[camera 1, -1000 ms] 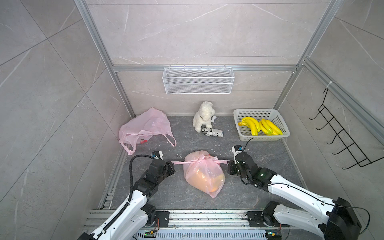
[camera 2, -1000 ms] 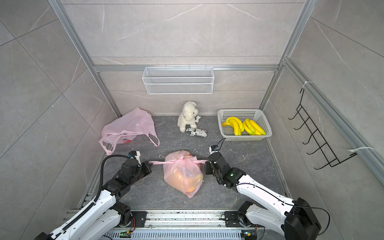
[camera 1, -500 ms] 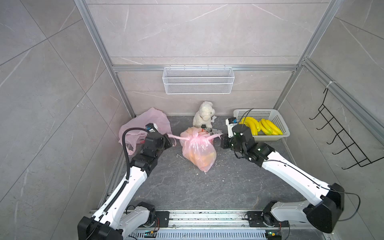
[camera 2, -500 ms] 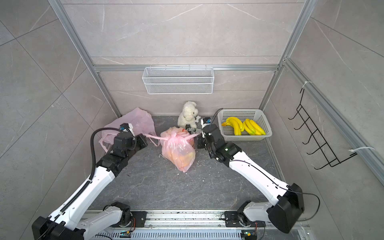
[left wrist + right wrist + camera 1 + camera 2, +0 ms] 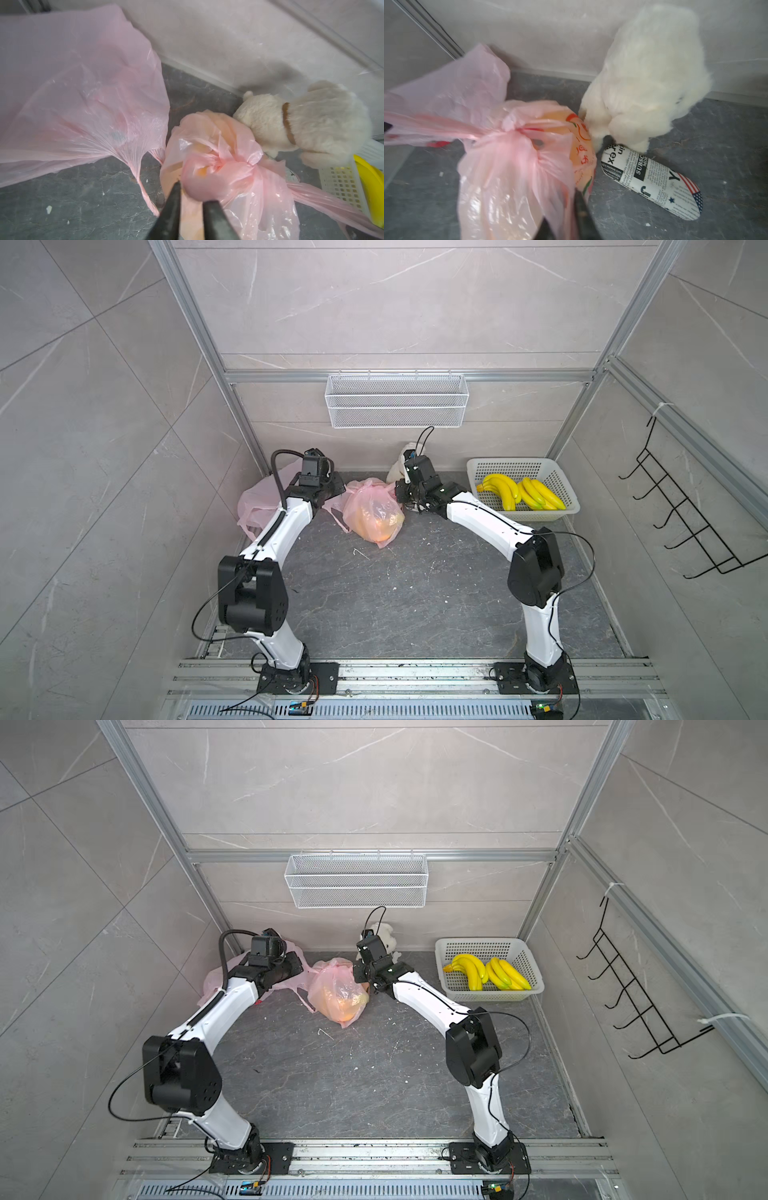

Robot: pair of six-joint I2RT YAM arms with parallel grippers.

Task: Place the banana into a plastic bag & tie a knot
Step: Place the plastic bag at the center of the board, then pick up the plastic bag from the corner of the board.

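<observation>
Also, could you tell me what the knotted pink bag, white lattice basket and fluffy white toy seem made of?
Knotted pink bag: thin glossy plastic film, translucent and crinkled.
White lattice basket: probably rigid moulded plastic, matte, with a regular grid of holes.
Fluffy white toy: plush fabric, with a fuzzy pile.

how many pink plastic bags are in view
2: a knotted, filled bag beside the white plush toy, and an empty bag behind the left arm. none looks hidden.
</observation>
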